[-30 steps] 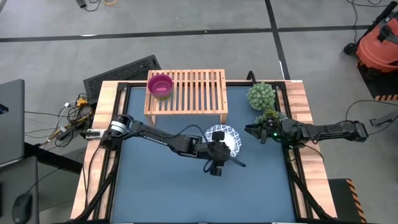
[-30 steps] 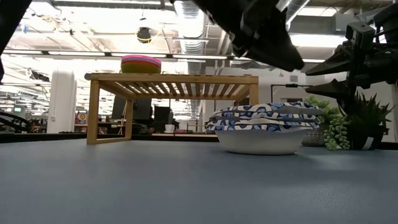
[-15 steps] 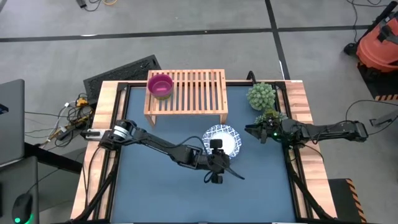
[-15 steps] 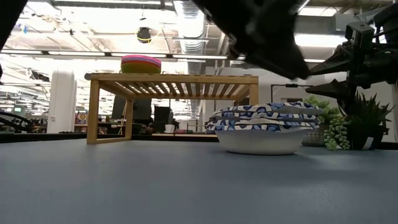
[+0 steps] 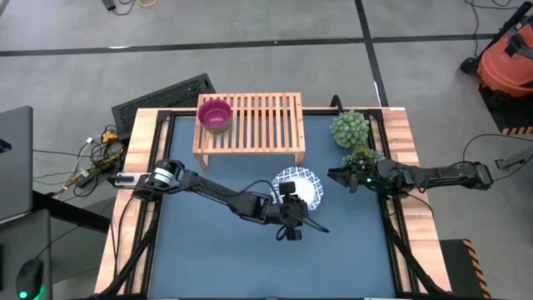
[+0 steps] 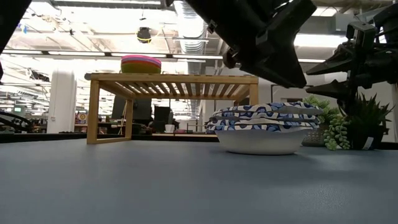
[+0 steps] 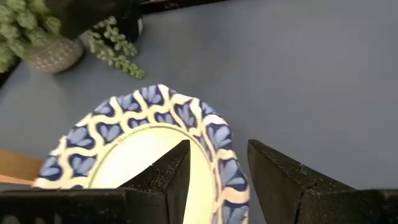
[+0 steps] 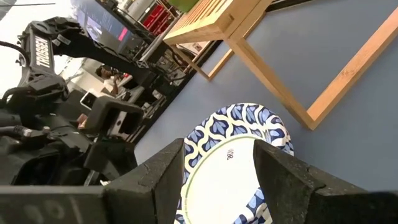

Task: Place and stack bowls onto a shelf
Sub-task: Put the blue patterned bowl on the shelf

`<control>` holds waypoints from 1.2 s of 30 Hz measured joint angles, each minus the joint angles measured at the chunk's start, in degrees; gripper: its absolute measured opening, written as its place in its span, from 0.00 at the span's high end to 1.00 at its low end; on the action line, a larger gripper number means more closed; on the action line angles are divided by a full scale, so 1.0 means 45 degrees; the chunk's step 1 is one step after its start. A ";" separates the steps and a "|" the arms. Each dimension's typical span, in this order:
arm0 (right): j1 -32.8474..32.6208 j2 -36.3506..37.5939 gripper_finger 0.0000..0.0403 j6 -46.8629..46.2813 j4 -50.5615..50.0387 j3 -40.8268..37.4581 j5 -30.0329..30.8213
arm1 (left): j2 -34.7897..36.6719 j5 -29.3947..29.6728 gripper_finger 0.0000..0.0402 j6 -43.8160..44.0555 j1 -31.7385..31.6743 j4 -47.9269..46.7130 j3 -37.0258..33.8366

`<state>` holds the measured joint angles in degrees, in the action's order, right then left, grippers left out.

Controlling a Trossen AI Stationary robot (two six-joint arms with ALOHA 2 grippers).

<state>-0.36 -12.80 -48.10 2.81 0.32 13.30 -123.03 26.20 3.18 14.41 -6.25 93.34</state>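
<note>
Three white bowls with blue patterned rims [image 5: 305, 185] sit stacked on the blue table; they also show in the low view [image 6: 266, 127]. My left gripper [image 5: 290, 198] hovers open above their near rim. In the left wrist view its fingers stand on either side of the rim [image 7: 219, 163]. I see no touch. The small plastic bowls sit stacked, magenta on top [image 5: 216, 114], on the far left of the wooden shelf [image 5: 258, 125]. My right gripper [image 5: 335, 177] waits open at the table's right, beside the plants, pointing at the white bowls [image 8: 230, 158].
Two potted plants [image 5: 350, 127] [image 5: 361, 155] stand at the far right, close to my right gripper. The shelf's slatted top [image 6: 186, 79] is bare to the right of the small bowls. The blue table [image 5: 216, 250] lies open toward the near edge.
My left gripper has come down a little over the white bowls and has changed its tilt. The white bowls and my right gripper have stayed where they were.
</note>
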 joint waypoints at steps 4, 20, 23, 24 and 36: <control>0.0000 0.0000 0.46 0.0001 -0.0005 -0.0005 -0.0078 | -0.0012 -0.0536 0.64 0.0022 0.0000 0.0322 0.0000; 0.0005 0.0002 0.46 0.0001 -0.0028 -0.0002 -0.0301 | -0.0605 0.0124 0.64 0.0121 0.0044 -0.0175 0.0015; 0.0005 0.0004 0.46 0.0001 -0.0039 -0.0005 -0.0335 | -0.0605 0.0115 0.64 0.0123 0.0042 -0.0157 0.0017; 0.0005 0.0000 0.46 0.0001 -0.0039 -0.0003 -0.0336 | -0.0605 -0.0081 0.64 0.0137 0.0033 -0.0171 0.0119; 0.0005 0.0000 0.46 0.0021 -0.0041 -0.0003 -0.0345 | -0.0600 -0.1154 0.69 0.1206 -0.0169 -0.0746 0.0175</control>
<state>-0.34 -12.80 -48.01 2.63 0.30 11.75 -125.73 21.01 8.61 13.65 -9.61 94.13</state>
